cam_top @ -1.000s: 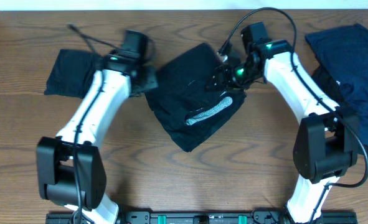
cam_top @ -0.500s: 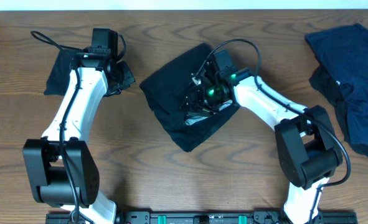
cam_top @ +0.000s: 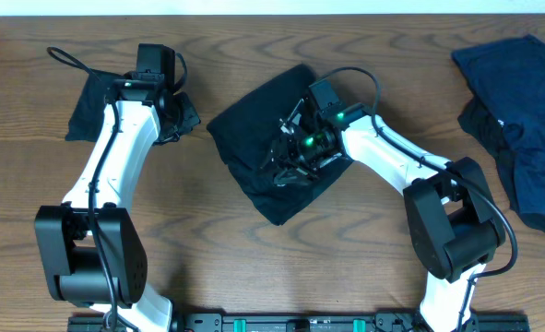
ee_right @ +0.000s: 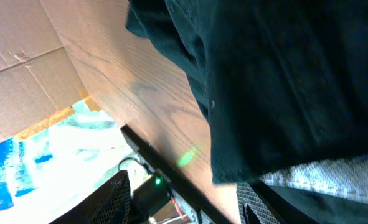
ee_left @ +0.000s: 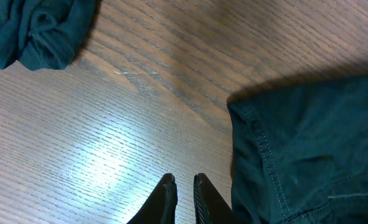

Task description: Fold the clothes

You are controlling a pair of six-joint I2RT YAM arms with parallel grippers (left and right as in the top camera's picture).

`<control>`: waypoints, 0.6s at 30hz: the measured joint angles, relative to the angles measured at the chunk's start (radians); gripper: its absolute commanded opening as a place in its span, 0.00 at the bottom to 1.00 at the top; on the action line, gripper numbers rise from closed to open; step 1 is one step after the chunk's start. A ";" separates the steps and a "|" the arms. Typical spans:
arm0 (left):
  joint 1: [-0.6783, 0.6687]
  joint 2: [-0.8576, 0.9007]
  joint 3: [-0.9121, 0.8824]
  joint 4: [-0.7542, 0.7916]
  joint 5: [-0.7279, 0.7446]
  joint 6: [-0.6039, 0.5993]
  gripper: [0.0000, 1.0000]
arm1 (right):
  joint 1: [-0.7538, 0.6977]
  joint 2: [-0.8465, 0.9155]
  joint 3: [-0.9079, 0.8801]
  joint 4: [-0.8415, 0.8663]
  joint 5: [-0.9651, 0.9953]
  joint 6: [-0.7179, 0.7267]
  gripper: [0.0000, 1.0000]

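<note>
Folding target: black garment (cam_top: 254, 148), mid-table, bunched, rough diamond, no neat fold yet; grey strip (ee_right: 320, 171) shows in the right wrist view.
Right gripper (cam_top: 292, 159): hovering above the garment's lower middle, fingers (ee_right: 118, 196) apart, nothing seen clamped between them.
Left gripper (ee_left: 182, 190): fingers nearly together, empty, over bare table (ee_left: 96, 137); seamed dark cloth edge (ee_left: 296, 143) just beside.
Other clothes: small dark piece (cam_top: 89, 106) far left by the left arm; navy pile (cam_top: 516, 83) far right, well apart, loose.
Risk 1: closing from here may pinch several layers, or only the grey strip, so a lift drags the whole bundle instead of one flap. Cause: bunching hides the true edge.
Risk 2: garment may slide on the wood when pulled. Cause: left gripper is off it, nothing pins it.
</note>
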 measured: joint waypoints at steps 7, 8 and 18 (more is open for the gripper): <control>0.000 0.000 0.000 0.000 0.000 0.000 0.13 | 0.004 0.000 0.000 -0.006 0.015 0.000 0.52; 0.000 0.000 0.000 0.000 0.000 0.000 0.14 | 0.007 0.000 0.000 0.005 0.030 0.001 0.51; 0.000 0.000 0.000 0.000 0.000 0.000 0.14 | 0.011 0.000 0.000 0.029 0.176 0.018 0.37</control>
